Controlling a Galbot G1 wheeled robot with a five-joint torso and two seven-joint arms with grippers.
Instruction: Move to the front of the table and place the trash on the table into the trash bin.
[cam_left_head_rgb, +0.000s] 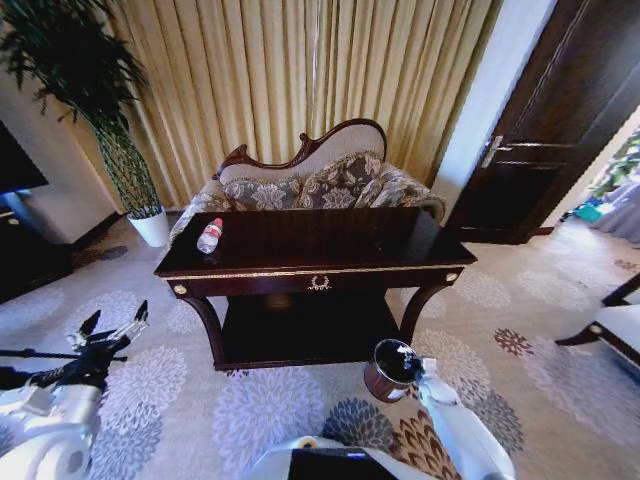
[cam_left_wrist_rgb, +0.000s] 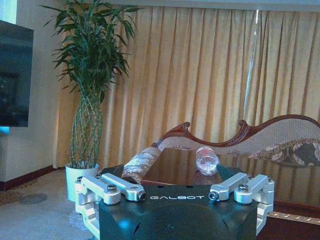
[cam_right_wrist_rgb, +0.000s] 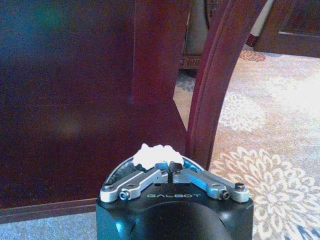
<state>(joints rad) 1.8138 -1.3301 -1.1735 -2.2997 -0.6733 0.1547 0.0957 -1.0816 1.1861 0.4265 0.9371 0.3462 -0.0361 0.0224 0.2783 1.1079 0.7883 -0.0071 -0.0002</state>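
Observation:
The dark table (cam_left_head_rgb: 330, 245) stands in front of me. A clear bottle (cam_left_head_rgb: 209, 236) with a red cap lies near its left end, and the left wrist view shows the bottle (cam_left_wrist_rgb: 206, 160) on the glossy top. My left gripper (cam_left_head_rgb: 115, 318) is held open, a little higher than the table top and to the left of the table, with nothing between its fingers (cam_left_wrist_rgb: 122, 187). My right gripper (cam_left_head_rgb: 405, 362) is down over the reddish-brown trash bin (cam_left_head_rgb: 378, 382) by the table's right front leg. That right gripper (cam_right_wrist_rgb: 171, 167) is shut on a crumpled white paper wad (cam_right_wrist_rgb: 157, 154), just above the bin's rim (cam_right_wrist_rgb: 117, 173).
A curved table leg (cam_right_wrist_rgb: 210, 85) and the lower shelf (cam_right_wrist_rgb: 75, 150) stand right behind the bin. A patterned sofa (cam_left_head_rgb: 320, 180) sits behind the table, and a potted plant (cam_left_head_rgb: 150, 225) at the back left. A dark door (cam_left_head_rgb: 560, 130) is at the right. Open carpet (cam_left_head_rgb: 260, 410) lies in front.

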